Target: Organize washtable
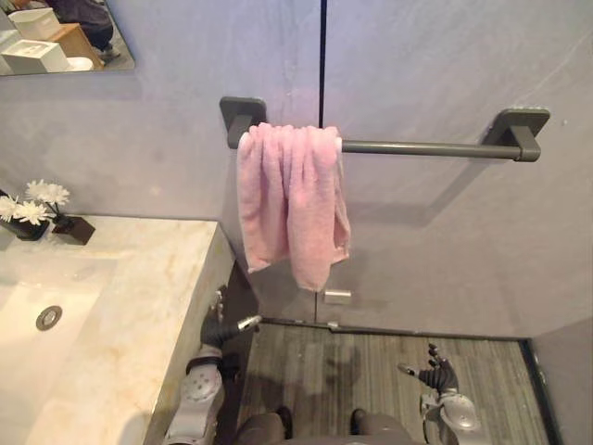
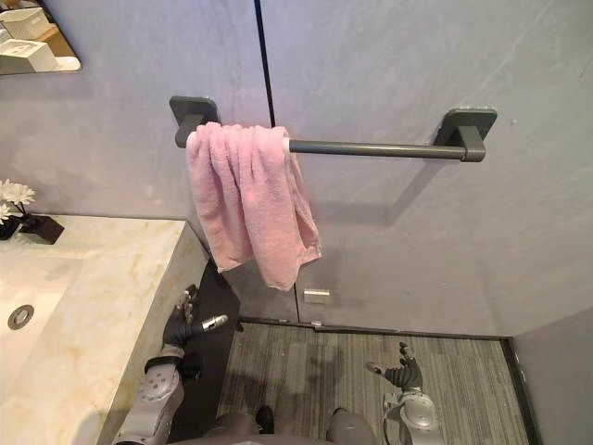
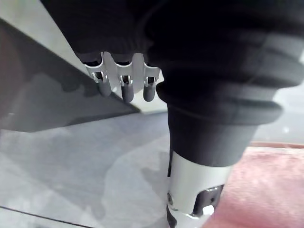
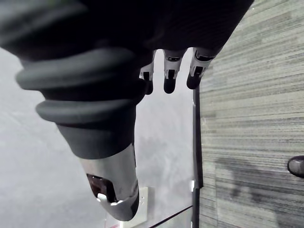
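Pink towel on the rail, both hands hanging low and empty.

At the left, the washtable (image 1: 139, 306) carries a sink (image 1: 37, 306) and white flowers (image 1: 32, 202) in a dark pot against the wall, under a mirror (image 1: 56, 37). The left hand (image 1: 220, 327) hangs just beside the counter's right edge, fingers (image 3: 124, 88) loose and slightly apart, holding nothing. The towel (image 1: 292, 199) hangs bunched at the left end of the dark rail (image 1: 426, 148). Further right, the right hand (image 1: 435, 374) hangs over the striped floor (image 1: 371, 371), fingers (image 4: 170, 76) relaxed, empty too.
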Available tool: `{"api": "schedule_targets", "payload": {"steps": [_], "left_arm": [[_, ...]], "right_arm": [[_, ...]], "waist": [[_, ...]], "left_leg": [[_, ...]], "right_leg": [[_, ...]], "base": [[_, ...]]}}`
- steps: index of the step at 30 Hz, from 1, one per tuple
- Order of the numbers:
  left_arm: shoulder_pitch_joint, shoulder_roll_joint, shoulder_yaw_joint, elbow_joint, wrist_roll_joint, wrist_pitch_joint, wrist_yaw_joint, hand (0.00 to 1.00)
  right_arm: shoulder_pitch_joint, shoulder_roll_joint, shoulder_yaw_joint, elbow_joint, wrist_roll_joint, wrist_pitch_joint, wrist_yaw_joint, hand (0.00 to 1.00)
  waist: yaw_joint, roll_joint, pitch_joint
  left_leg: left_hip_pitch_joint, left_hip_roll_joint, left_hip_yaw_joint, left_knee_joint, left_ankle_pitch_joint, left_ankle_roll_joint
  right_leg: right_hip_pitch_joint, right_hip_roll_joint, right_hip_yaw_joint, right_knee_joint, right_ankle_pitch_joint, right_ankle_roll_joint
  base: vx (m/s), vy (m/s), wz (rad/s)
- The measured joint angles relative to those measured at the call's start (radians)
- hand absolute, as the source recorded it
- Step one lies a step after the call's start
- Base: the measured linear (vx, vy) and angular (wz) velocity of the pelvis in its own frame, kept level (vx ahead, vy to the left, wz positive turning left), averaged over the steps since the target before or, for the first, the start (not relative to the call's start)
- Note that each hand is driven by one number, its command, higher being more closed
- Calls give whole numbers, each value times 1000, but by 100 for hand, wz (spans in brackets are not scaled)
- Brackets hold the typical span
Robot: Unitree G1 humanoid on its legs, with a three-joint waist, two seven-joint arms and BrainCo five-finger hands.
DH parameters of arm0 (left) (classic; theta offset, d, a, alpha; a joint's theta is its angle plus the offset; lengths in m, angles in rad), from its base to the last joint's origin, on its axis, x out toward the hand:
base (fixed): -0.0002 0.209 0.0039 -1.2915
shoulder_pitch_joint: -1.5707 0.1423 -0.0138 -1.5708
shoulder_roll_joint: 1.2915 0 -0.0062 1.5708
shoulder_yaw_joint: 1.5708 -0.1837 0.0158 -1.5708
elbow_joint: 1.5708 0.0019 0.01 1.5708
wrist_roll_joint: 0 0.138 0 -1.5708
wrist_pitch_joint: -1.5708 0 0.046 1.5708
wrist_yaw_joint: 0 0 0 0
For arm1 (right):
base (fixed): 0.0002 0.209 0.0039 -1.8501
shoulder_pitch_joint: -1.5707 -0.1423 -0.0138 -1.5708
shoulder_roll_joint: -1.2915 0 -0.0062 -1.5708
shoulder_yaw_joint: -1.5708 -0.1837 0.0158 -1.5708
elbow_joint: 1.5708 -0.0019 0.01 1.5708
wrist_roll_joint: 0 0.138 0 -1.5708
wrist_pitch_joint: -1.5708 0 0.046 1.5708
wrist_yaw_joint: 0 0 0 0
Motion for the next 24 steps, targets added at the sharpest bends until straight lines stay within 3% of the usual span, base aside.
{"api": "schedule_targets", "payload": {"steps": [7,13,14,24], "left_arm": [[-56,23,0,-61,24,-12,46,0],[-175,92,-4,-67,63,-13,68,0],[-180,96,-6,-66,63,-13,68,100],[-224,123,-83,9,100,-7,55,100]], "right_arm": [[26,-7,19,-18,-20,-4,5,0],[26,-19,22,-19,-34,-4,27,0],[26,-20,25,-19,-34,-4,27,0],[28,-23,114,-130,-36,-4,47,0]], "waist": [[-17,4,-37],[-31,4,-45],[-33,5,-45],[-49,-1,-48]], "left_leg": [[39,3,16,-51,6,0],[59,3,35,-102,35,9],[59,3,38,-106,38,9],[59,-2,69,-163,85,15]], "right_leg": [[17,15,22,-43,5,0],[52,20,45,-139,64,-3],[51,20,47,-144,70,-3],[49,27,83,-247,171,1]], "base": [[45,-8,-11],[33,15,-12],[-19,11,-18],[-96,5,-14]]}}
